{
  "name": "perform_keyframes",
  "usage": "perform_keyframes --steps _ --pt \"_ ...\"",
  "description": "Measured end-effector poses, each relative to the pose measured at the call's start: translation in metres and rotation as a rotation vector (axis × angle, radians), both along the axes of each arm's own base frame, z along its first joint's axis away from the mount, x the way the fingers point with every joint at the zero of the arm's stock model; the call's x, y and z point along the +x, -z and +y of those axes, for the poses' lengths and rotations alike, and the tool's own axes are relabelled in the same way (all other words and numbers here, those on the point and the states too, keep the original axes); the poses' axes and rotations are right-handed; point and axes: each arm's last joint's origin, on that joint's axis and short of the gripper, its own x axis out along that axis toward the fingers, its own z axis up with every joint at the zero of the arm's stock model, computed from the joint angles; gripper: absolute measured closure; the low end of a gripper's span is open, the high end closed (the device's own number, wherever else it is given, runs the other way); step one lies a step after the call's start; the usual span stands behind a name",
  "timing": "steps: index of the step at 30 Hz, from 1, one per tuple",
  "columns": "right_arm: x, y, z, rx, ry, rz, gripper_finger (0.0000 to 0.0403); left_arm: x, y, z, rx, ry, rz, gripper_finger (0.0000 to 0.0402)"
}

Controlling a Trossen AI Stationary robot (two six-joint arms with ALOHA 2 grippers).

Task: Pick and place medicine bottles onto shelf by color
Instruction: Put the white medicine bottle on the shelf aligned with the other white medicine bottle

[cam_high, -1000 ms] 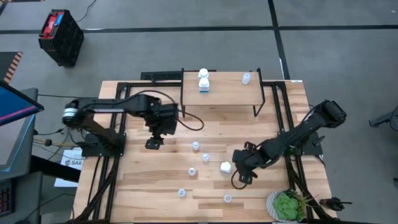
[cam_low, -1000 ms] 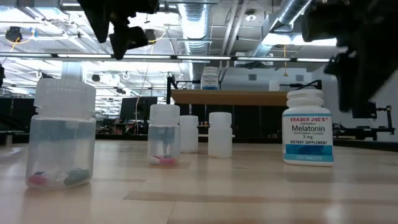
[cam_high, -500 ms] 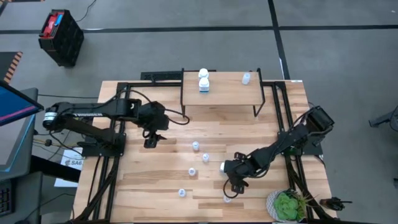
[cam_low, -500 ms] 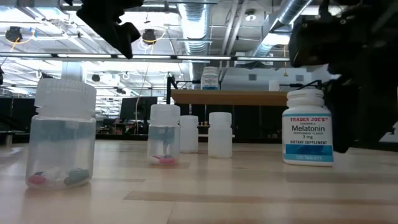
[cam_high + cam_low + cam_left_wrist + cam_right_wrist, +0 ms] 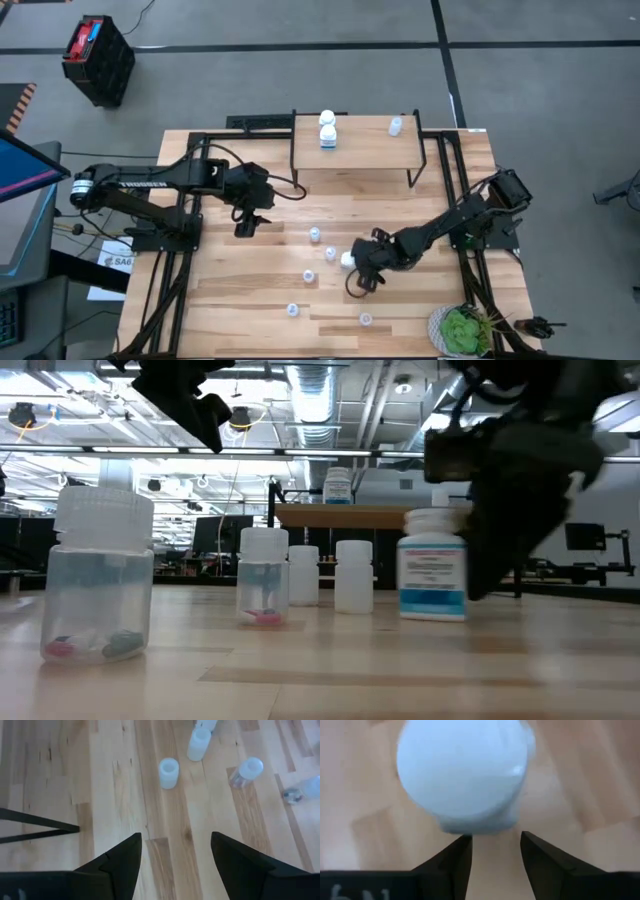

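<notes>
The right gripper (image 5: 360, 272) sits low on the table, fingers parted, just behind the white bottle (image 5: 347, 259), pushing it across the table; the left gripper (image 5: 245, 222) hovers open near the shelf (image 5: 355, 152), waiting.

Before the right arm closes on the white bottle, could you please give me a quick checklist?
1. Right gripper open: ok.
2. White bottle between its fingers: not ok, it stands just beyond the tips.
3. Bottle upright: ok.
4. Neighbouring pale blue bottle clear of the closing fingers: cannot tell.
5. Free room on the shelf beside the two white bottles there: ok.
6. Left gripper out of the way, open: ok.
</notes>
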Motion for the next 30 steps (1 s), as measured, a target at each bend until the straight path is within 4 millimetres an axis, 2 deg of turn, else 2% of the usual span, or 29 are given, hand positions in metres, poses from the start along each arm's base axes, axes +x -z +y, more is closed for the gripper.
perform_keyframes --steps 11,21,25,30 --pt "0.019 -0.004 -0.034 0.005 0.076 -0.09 0.0245 0.001 -0.001 0.0 -0.008 -0.009 -0.009 0.0178" --pt "0.035 -0.014 -0.044 -0.02 0.016 -0.256 0.0255 0.001 -0.001 0.0 -0.008 -0.009 -0.011 0.0178" --pt "0.035 -0.015 -0.05 -0.03 0.019 -0.25 0.0255 0.008 -0.001 -0.001 -0.008 -0.006 -0.074 0.0178" --pt "0.02 -0.036 -0.064 -0.06 0.039 -0.142 0.0256 0.028 0.009 -0.006 -0.026 0.002 -0.168 0.0178"
